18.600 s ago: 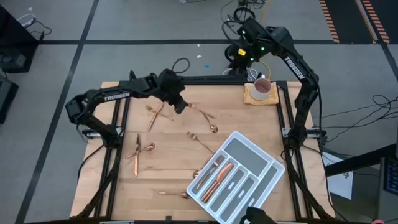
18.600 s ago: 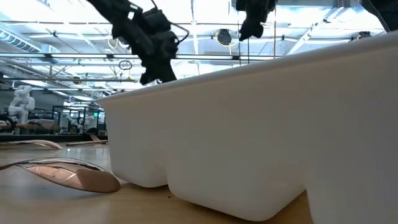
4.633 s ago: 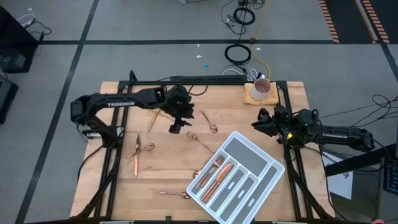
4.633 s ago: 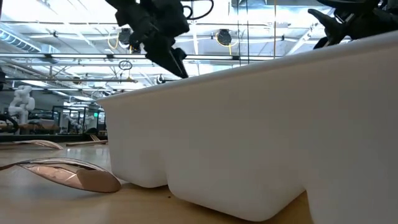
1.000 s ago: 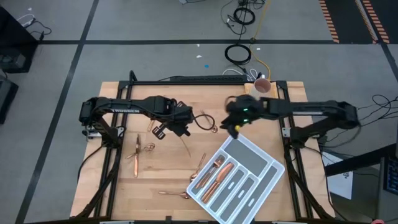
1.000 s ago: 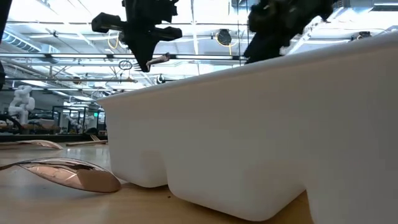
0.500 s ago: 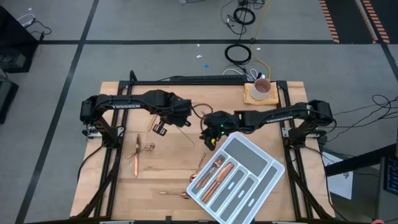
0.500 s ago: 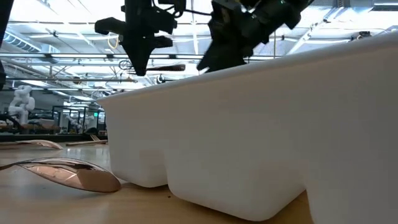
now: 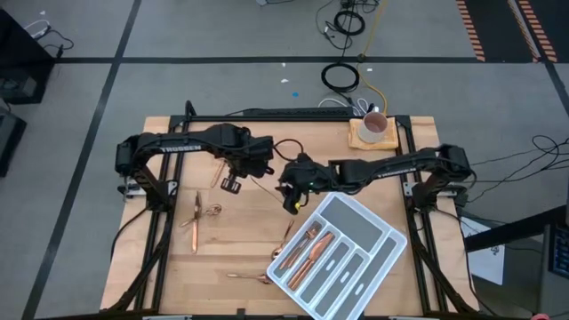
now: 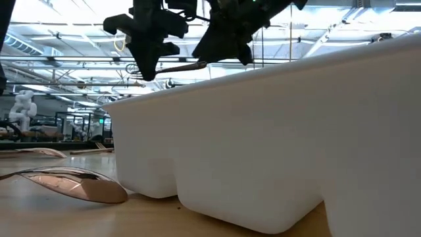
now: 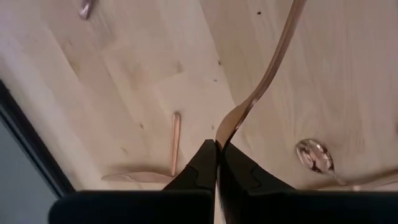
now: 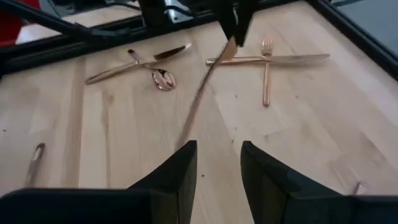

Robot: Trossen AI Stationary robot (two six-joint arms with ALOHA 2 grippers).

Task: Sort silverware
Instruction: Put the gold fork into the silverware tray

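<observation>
My left gripper (image 9: 234, 183) (image 11: 216, 148) hangs above the table's middle, shut on a slim copper piece of silverware (image 12: 200, 102). The piece runs level from it (image 10: 181, 66) toward my right gripper (image 9: 291, 201) (image 12: 217, 167). That gripper is open, and the handle's free end (image 12: 184, 140) stands just ahead of its fingers; whether they touch, I cannot tell. More copper pieces lie flat on the wood: a crossed pair (image 9: 219, 166), a fork (image 9: 194, 215), and spoons (image 9: 213, 211) (image 9: 251, 277). The white divided tray (image 9: 357, 233) holds several pieces (image 9: 309, 252). My left gripper pinches the copper piece between its two fingers at the broad head end (image 11: 229, 124). The fingers come from above and point down. The piece is lifted clear of the table, and its handle (image 11: 281, 43) sticks out sideways away from the fingers.
A white mug (image 9: 373, 124) stands on a coaster at the far right corner. One piece (image 9: 286, 233) lies against the tray's left side. In the low view the tray's wall (image 10: 276, 145) fills the foreground, with a spoon (image 10: 72, 183) beside it. Bare wood lies between gripper and tray.
My right arm has swung from the tray's far side toward the table's left and now faces the held piece. My left gripper has closed on the copper piece and turned a good way, so the piece now lies level with its handle toward the right gripper.
</observation>
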